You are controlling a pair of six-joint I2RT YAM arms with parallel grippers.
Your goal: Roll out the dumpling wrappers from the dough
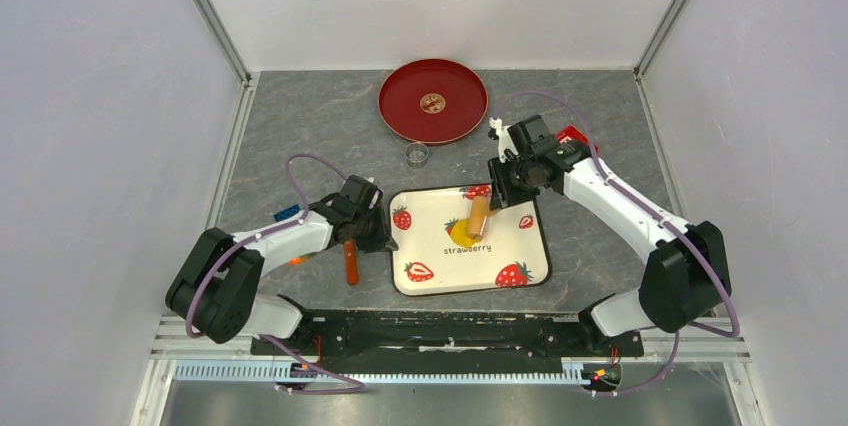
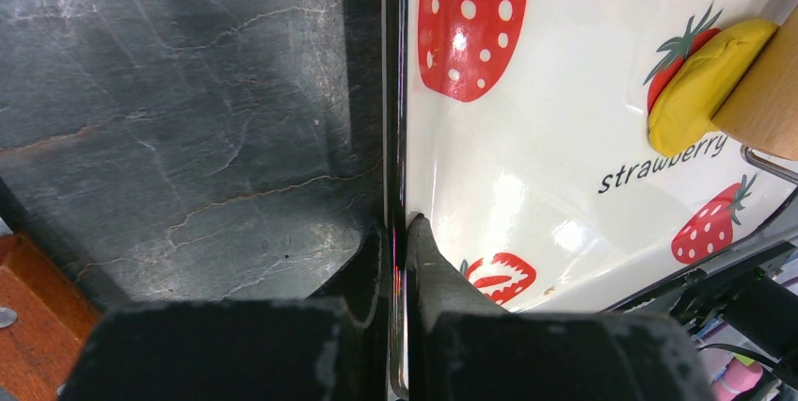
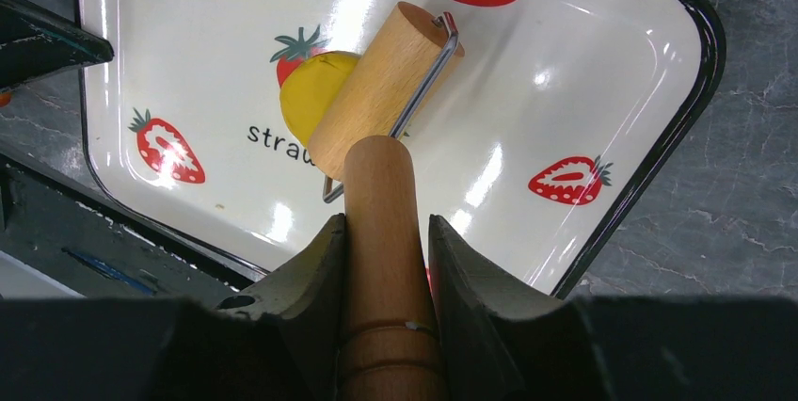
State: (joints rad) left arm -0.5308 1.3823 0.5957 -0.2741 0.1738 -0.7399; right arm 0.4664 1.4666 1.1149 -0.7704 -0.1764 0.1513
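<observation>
Top view: the left gripper is pinching the left rim of the strawberry tray, and the right gripper is holding a wooden roller at the tray's far edge. The roller's barrel is lying over the yellow dough, which is sitting near the middle of the tray. Further back, a red plate is carrying a small coin-like disc dead centre; it's too tiny to say more about it. A little metal ring is standing on the table between plate and tray, and an orange-handled tool is lying just left of the tray, beside the left gripper.

Left wrist: the left gripper is clamping the tray's thin rim, fingers squeezed nearly together with the edge between them. The dough is showing up as a thick lump at the right, touching the roller's barrel.

Right wrist: the right gripper is gripping the roller's wooden handle, one finger pressing on each side. The barrel is resting partly on the dough, which is poking out on its left over the tray.
</observation>
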